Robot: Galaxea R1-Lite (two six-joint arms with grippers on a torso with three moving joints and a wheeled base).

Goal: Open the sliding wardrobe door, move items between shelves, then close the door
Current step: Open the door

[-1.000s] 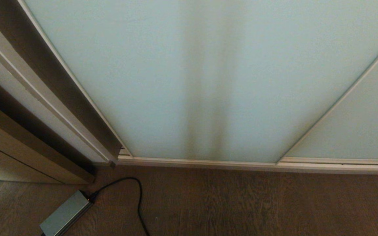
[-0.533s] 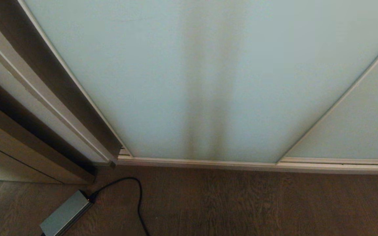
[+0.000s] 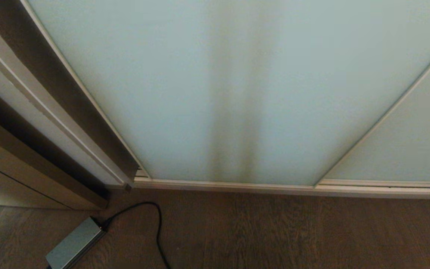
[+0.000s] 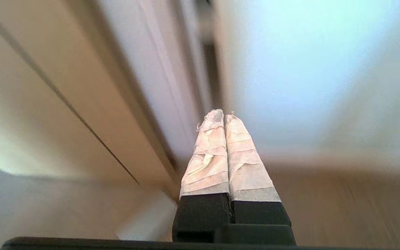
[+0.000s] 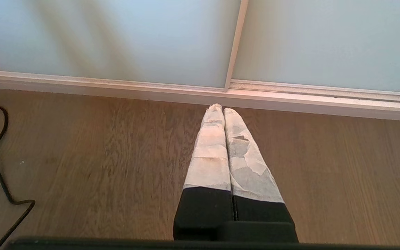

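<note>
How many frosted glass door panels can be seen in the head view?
2. The wide sliding wardrobe door fills the middle; a second panel shows at the right edge, past an off-white frame strip. More may lie outside the frame.

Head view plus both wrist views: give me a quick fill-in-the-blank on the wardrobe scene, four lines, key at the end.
1. The sliding wardrobe door is not fully ____.
2. The black cable on the floor plugs into a grey ____.
3. The left gripper has its fingers ____.
4. The right gripper hangs over the ____ floor.

Missing words: closed; box; shut; wooden
</note>
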